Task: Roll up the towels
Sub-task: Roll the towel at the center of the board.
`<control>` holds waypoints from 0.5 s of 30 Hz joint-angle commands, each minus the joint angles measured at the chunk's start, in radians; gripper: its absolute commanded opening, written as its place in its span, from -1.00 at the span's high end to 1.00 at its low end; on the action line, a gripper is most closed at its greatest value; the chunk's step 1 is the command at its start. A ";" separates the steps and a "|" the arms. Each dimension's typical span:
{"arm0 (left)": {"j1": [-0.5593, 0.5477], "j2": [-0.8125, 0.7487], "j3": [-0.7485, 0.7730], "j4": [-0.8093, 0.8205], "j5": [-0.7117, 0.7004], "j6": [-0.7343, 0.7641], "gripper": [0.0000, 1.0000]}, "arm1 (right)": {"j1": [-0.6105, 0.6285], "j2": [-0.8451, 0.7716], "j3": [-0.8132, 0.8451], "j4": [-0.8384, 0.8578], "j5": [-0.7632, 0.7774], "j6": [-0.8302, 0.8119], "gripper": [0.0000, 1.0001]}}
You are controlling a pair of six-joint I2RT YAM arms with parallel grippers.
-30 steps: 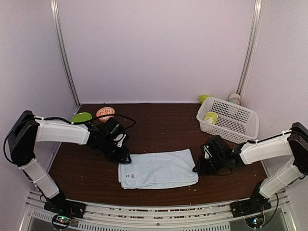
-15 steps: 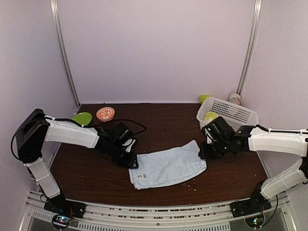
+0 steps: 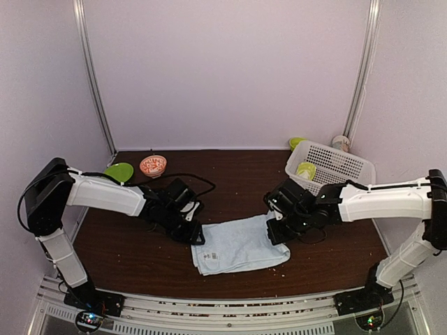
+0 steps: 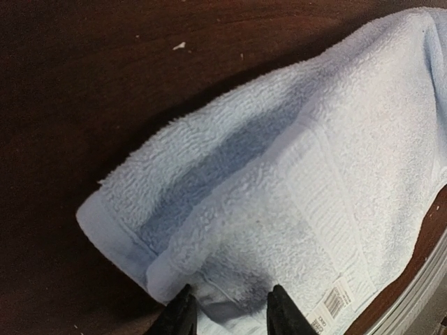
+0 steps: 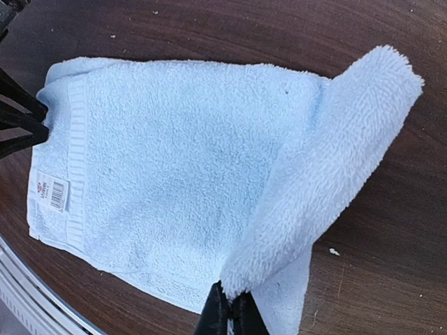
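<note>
Right gripper [image 3: 274, 225] has swept left, folding the towel's [image 3: 234, 248] right end over itself. It is pinched shut on that corner; left gripper [image 3: 198, 236] stands part open at the left edge, towel mid-table. Roll just starting, I'd say — next: tuck the lifted end under and keep turning leftward.

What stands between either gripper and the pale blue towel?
Nothing visible does. The right gripper is shut on a lifted corner of the pale blue towel, and the left gripper straddles the towel's left edge. The white basket sits apart, farther back.
</note>
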 commanded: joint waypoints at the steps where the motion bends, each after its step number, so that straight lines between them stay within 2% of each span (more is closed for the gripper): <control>1: -0.012 0.026 -0.021 0.019 0.023 -0.014 0.31 | 0.027 0.060 0.022 0.043 -0.004 0.018 1.00; 13: -0.017 0.035 -0.030 0.037 0.029 -0.027 0.32 | 0.029 0.222 0.067 0.162 -0.046 0.063 1.00; 15: -0.019 0.030 -0.032 0.039 0.028 -0.029 0.32 | 0.029 0.227 0.065 0.169 -0.058 0.063 0.89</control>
